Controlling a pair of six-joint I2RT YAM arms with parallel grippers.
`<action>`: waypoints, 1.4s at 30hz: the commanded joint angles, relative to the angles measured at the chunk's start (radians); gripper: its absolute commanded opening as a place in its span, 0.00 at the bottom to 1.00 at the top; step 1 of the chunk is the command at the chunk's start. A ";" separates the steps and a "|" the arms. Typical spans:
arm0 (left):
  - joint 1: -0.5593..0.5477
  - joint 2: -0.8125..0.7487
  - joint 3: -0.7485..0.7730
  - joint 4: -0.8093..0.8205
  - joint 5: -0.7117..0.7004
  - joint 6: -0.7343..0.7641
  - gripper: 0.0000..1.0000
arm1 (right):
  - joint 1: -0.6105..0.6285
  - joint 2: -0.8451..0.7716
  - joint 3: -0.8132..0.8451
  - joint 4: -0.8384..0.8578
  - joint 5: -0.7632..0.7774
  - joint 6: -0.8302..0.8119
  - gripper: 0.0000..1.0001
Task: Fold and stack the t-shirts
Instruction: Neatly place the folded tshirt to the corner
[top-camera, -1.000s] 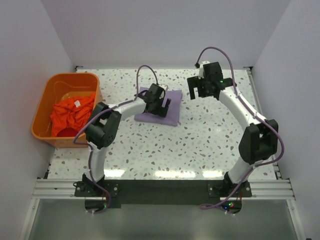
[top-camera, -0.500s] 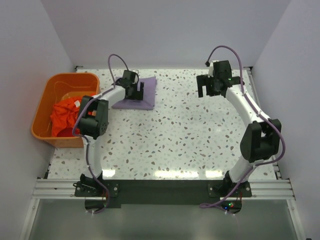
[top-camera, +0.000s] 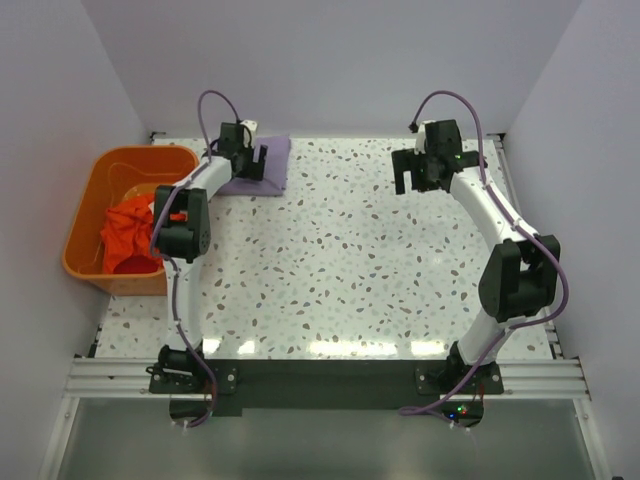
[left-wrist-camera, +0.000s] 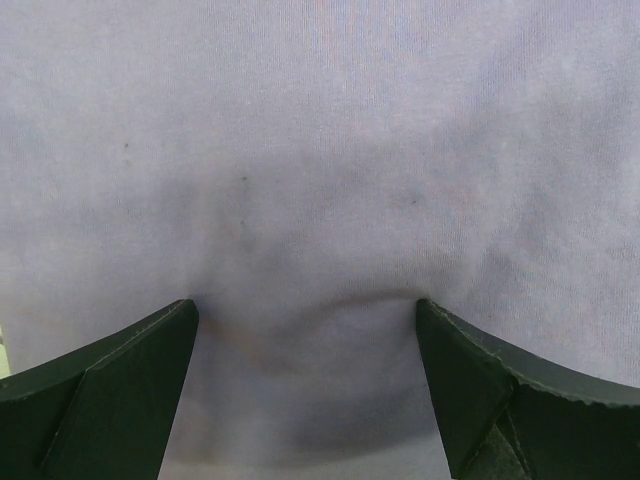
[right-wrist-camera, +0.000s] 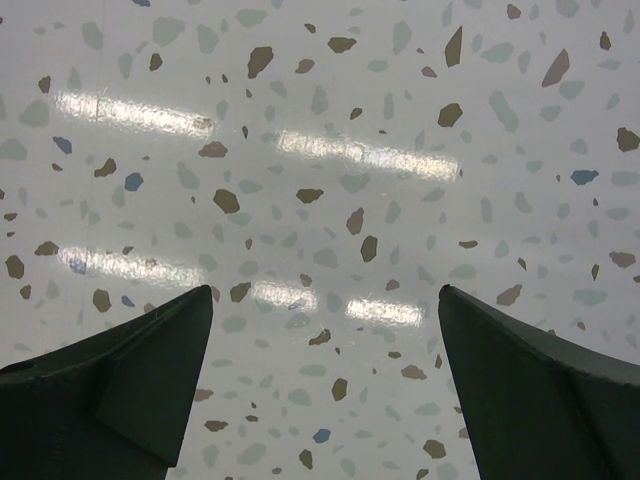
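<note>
The lavender-purple t-shirt (top-camera: 272, 166) lies folded into a small rectangle at the table's back left, just right of the basket. My left gripper (top-camera: 258, 160) sits on it with jaws open; in the left wrist view the gripper (left-wrist-camera: 305, 305) presses both fingertips (left-wrist-camera: 150, 345) down on the cloth (left-wrist-camera: 320, 150), which dents between them. The orange-red t-shirt (top-camera: 128, 232) lies crumpled in the orange basket (top-camera: 140, 152). My right gripper (top-camera: 420, 175) hovers open and empty over bare table at the back right; it also shows in the right wrist view (right-wrist-camera: 325, 295).
The basket stands against the left wall at the table's left edge. White walls close the back and both sides. The speckled tabletop (top-camera: 360, 260) stretches between the arms.
My left gripper has slid the folded lavender shirt from the table's middle back and left, to beside the basket. My right gripper shifted slightly right, then stayed.
</note>
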 joint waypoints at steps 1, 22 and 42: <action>0.047 0.088 0.049 -0.061 -0.063 0.082 0.95 | -0.003 -0.011 0.021 0.002 -0.016 0.003 0.99; 0.117 0.103 0.110 -0.064 -0.100 0.044 0.93 | -0.005 0.006 0.036 -0.009 -0.022 0.003 0.99; 0.056 -0.104 0.060 0.126 0.103 0.084 0.99 | -0.005 -0.024 0.010 -0.010 -0.064 0.003 0.99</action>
